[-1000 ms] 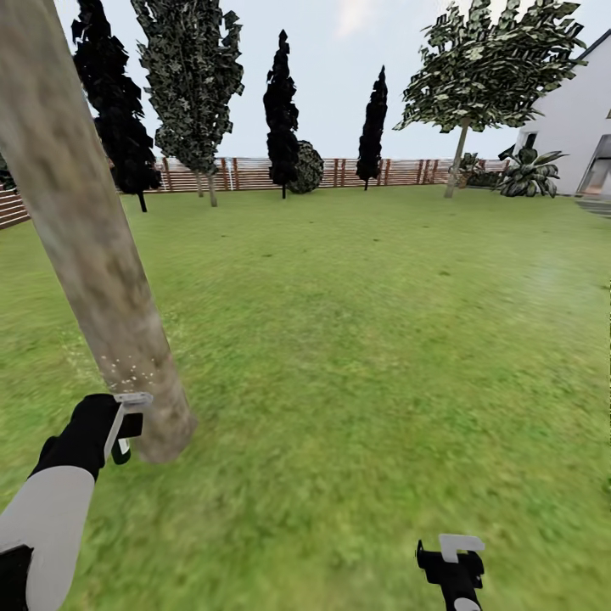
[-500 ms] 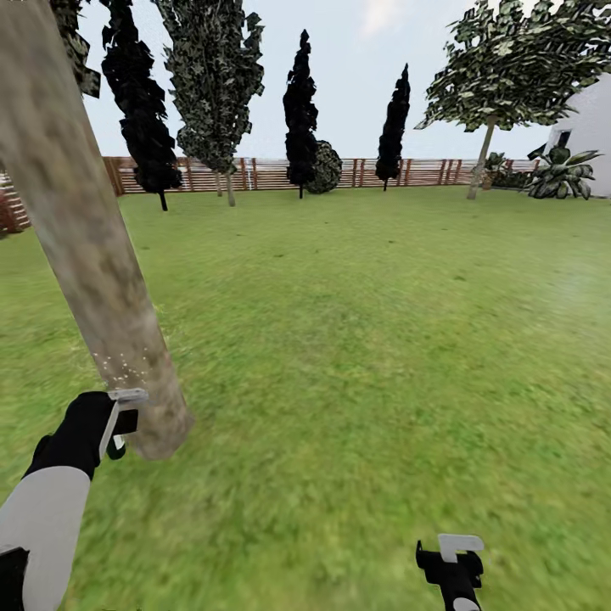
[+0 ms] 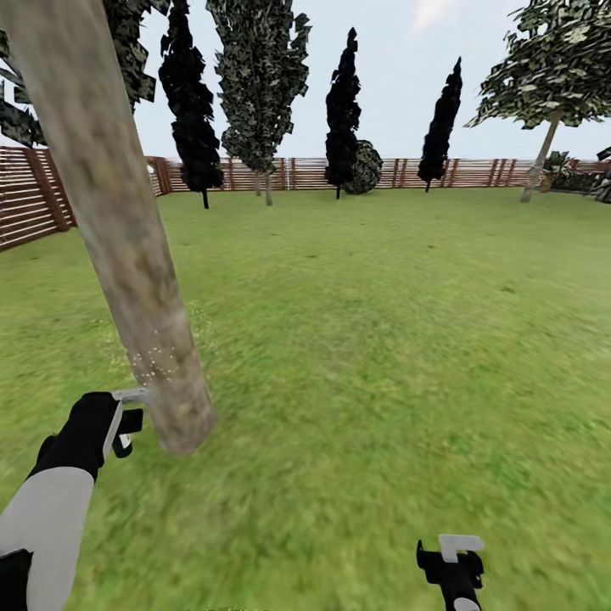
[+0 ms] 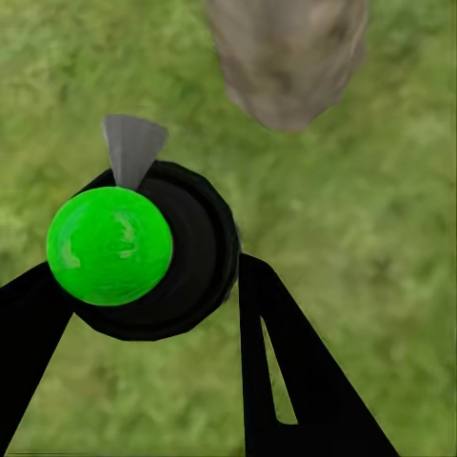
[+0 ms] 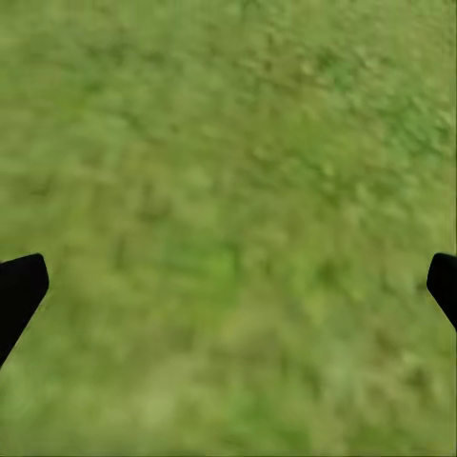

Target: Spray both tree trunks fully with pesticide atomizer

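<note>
A thick mottled tan-grey tree trunk (image 3: 127, 255) leans across the left of the head view, with white pesticide specks (image 3: 154, 365) scattered low on its bark. My left gripper (image 3: 123, 422) hovers just left of the trunk's base, shut on the pesticide atomizer (image 4: 152, 252), a small dark round bottle whose top looks bright green, with a grey nozzle. The trunk's base (image 4: 286, 57) lies just ahead of that nozzle. My right gripper (image 3: 454, 556) hangs low over the grass at the bottom right, open with nothing between its fingers (image 5: 19, 290). Another tree (image 3: 543, 153) with a slim trunk stands far right by the fence.
A brown slat fence (image 3: 34, 199) closes the lawn at the left and back. Dark cypress-like trees (image 3: 344, 102) and a bush stand along the back fence. Open lawn (image 3: 382, 322) spreads ahead and to the right.
The whole view has swung left, so the camera turned. More of the left fence shows and the trunk base now sits a little farther right of my left gripper. Both grippers hold their state.
</note>
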Robot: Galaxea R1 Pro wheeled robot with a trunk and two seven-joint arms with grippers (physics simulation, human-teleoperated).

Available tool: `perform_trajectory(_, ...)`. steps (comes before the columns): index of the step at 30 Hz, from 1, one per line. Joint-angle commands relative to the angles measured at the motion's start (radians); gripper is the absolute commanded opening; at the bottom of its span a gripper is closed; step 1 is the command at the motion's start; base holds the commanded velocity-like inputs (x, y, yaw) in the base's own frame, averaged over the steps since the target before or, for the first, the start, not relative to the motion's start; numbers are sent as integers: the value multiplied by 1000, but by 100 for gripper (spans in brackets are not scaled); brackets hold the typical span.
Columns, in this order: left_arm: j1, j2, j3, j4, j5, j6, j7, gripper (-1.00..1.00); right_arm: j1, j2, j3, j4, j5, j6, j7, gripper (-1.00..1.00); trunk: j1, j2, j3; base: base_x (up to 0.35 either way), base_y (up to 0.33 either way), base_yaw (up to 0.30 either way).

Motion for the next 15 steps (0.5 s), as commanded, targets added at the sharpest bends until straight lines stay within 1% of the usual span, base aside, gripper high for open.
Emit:
perform_trajectory(1,-5,-1,-2,-1,-7,4,-4,-100,0,1,9,0,-8,-3,-2,100,0,0,-1,2,0,276)
perform_trajectory(4,-14,0,-7,-1,-7,6,-18,-100,0,3,10,0,-8,-3,-1,100,0,0,-1,1,0,259)
perform_trajectory(8,-16,-3,-10,-2,-8,6,-34,-100,0,2,9,0,-9,-3,-1,100,0,0,-1,0,0,46)
perform_trajectory(12,-16,6,-10,-13,-11,10,-34,-100,0,-2,9,0,-8,-3,-1,100,0,0,-1,137,-187,1)
perform_trajectory(15,-16,5,-10,-20,-11,14,-34,-100,0,-3,9,0,-8,-3,-1,100,0,0,-1,115,-242,0)
